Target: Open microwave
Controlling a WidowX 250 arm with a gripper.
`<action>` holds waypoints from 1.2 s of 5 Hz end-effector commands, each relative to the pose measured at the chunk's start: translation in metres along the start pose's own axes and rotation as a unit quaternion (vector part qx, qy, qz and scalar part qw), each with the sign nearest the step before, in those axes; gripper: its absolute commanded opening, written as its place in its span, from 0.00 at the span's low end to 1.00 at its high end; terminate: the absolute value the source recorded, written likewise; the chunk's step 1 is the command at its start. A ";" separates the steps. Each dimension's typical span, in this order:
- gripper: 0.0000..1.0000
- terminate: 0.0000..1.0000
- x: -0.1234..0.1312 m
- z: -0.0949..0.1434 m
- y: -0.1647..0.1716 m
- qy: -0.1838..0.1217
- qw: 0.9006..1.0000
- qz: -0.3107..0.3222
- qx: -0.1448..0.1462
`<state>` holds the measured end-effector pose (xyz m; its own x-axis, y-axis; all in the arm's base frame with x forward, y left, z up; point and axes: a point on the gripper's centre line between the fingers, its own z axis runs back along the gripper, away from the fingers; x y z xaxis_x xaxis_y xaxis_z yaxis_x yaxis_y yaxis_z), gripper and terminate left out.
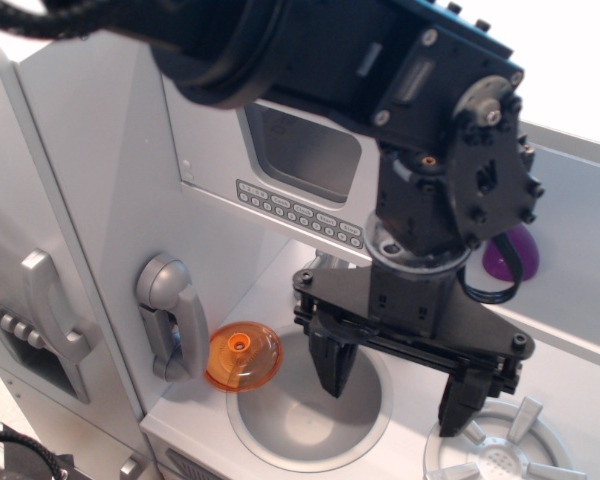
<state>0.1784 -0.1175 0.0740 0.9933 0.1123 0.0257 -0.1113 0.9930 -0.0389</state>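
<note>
The microwave [305, 150] is the grey compartment at the top centre, with a rounded rectangular window and a row of small buttons [300, 215] below it. Its door looks flat against the front. Its right side and vertical handle are hidden behind my black arm. My gripper [396, 385] hangs below the microwave, over the counter between the sink and the burner. It is open and empty, with one finger [332, 365] over the sink and the other finger [460, 405] near the burner.
A grey wall phone handset [170, 315] hangs at the left, with an orange disc [242, 355] beside it at the rim of the round sink [280, 425]. A burner [500, 455] is at the lower right. A purple object [510, 255] sits behind the arm. A grey door with a curved handle [50, 310] is at the far left.
</note>
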 end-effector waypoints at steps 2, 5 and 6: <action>1.00 0.00 0.010 0.001 0.017 -0.049 0.998 -0.024 0.004; 1.00 0.00 0.077 0.041 0.022 -0.114 0.992 0.010 -0.049; 1.00 0.00 0.096 0.040 0.014 -0.119 0.991 0.018 -0.055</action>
<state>0.2663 -0.0918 0.1044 0.9605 0.1692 0.2211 -0.1411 0.9804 -0.1372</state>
